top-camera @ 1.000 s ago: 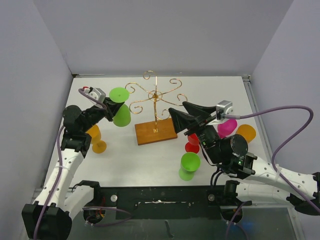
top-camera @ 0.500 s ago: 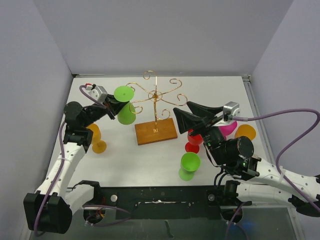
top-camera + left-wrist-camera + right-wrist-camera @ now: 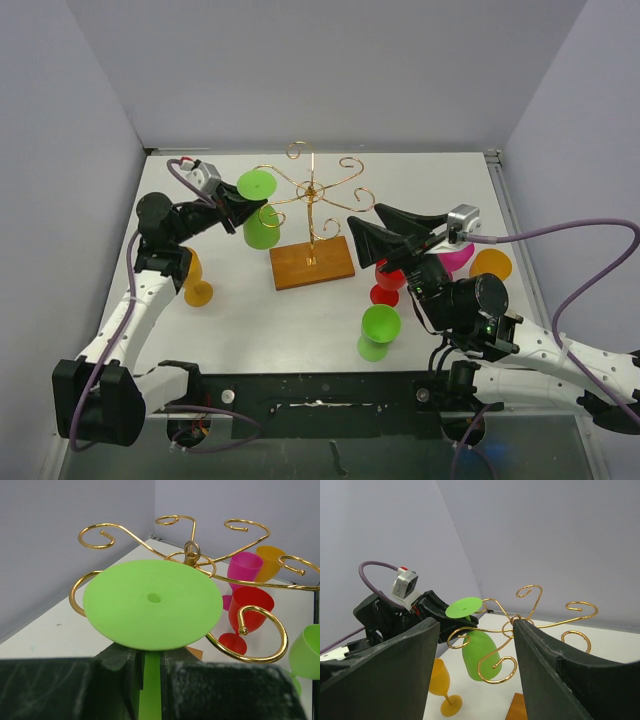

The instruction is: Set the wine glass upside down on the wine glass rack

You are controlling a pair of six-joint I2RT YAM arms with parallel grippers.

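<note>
**Green glass has crept up to the rack's left scrolls**

Compared with a second ago, the green wine glass [image 3: 262,228] has slid right toward the rack, and its foot now overlaps the nearest gold curl from overhead. The right arm backed off a bit early on and has sat put since.

The glass is upside down and in the air: flat foot on top, bowl hanging below, tilted a little. It's on the left side of the wine glass rack [image 3: 312,262], right up against the outer scroll arms. In the left wrist view the foot sits just in front of a curl that wraps around behind it. Can't tell whether the stem is actually inside a loop or just beside it.

The left gripper [image 3: 246,208] is clamped on the stem right under the foot.

The right gripper [image 3: 364,215] hangs on the other side of the rack with its jaws spread wide and nothing between them, aimed at the scrolls.

Scattered on the white table [image 3: 440,180]:
- a red glass [image 3: 386,285], a pink one [image 3: 455,255] and an orange one [image 3: 492,265] over by the right arm
- another green glass [image 3: 378,330] standing upright nearer the front
- a second orange glass [image 3: 192,280] under the left arm
</note>
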